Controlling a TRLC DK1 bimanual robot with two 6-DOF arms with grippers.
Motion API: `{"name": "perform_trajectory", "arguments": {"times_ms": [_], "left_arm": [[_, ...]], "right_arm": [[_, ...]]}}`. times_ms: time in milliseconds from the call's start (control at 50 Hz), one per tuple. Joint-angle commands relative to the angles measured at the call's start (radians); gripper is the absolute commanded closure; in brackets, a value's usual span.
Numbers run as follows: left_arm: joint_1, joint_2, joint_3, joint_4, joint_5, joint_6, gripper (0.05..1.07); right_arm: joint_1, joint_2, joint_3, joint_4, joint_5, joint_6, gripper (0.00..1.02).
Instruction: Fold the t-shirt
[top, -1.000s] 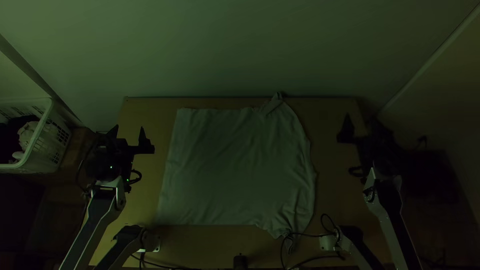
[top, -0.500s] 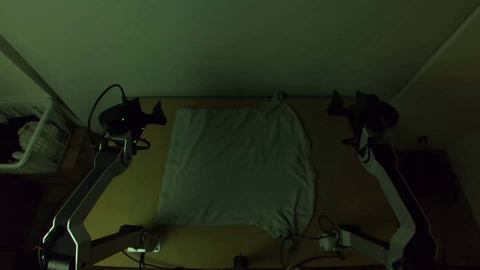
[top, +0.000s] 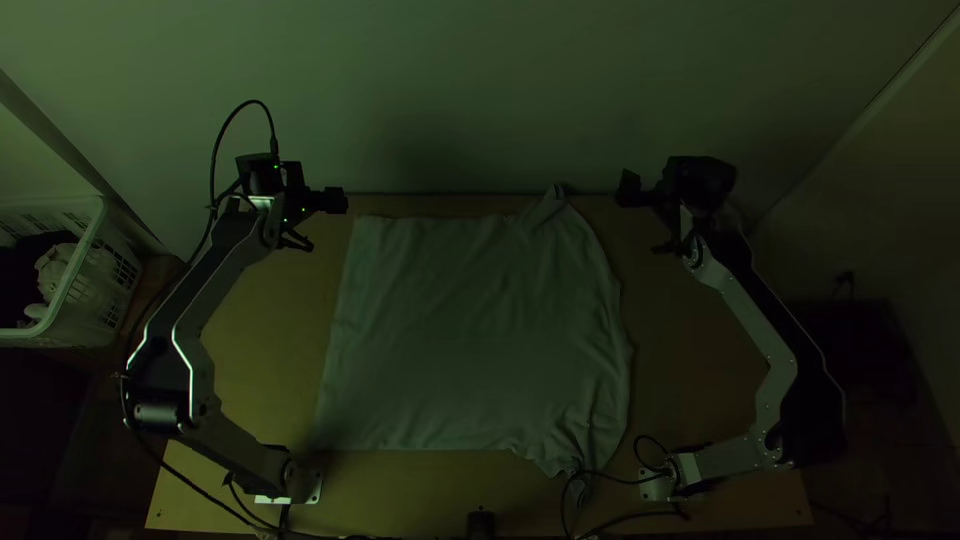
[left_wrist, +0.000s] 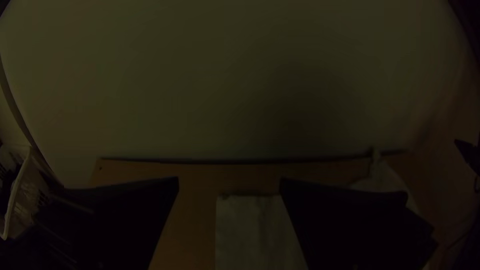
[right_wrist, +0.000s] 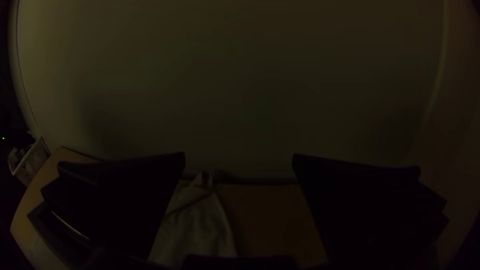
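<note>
One pale cloth t-shirt (top: 470, 330), spread mid-table on one light wooden table (top: 265, 350); two black flat-fingered grippers, left gripper (top: 336, 200) far left, right gripper (top: 628, 190) far right, both wide open, empty; one white plastic basket (top: 88, 240), left.

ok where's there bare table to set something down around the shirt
Two strips of table are bare: between the t-shirt and the left arm, and between the t-shirt and the right arm. It's crowded where black cables run from the near sleeve to the right arm's base.
</note>
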Motion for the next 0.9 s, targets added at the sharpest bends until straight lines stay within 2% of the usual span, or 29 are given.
{"name": "perform_trajectory", "arguments": {"times_ms": [0,140,280,360,560,660,880], "left_arm": [[0.021,0.085,0.11,-0.053,0.012,-0.051,0.1],[0.019,0.169,0.188,-0.097,0.014,-0.048,0.1],[0.021,0.314,0.355,-0.298,0.014,-0.057,0.11],[0.022,0.375,0.415,-0.361,0.012,-0.059,0.11],[0.022,0.461,0.472,-0.372,0.012,-0.054,0.12],[0.021,0.495,0.492,-0.37,0.012,-0.05,0.21],[0.004,0.55,0.529,-0.375,0.008,-0.023,0.21]], "right_arm": [[0.009,0.073,0.083,-0.041,0.005,0.044,0.04],[0.006,0.155,0.172,-0.13,-0.003,0.084,0.04],[0.009,0.195,0.199,-0.137,-0.014,0.121,0.04],[0.012,0.234,0.249,-0.193,-0.021,0.151,0.04],[0.016,0.318,0.336,-0.276,-0.026,0.16,0.06],[0.016,0.349,0.356,-0.295,-0.026,0.17,0.07],[0.017,0.375,0.37,-0.298,-0.026,0.182,0.07]]}}
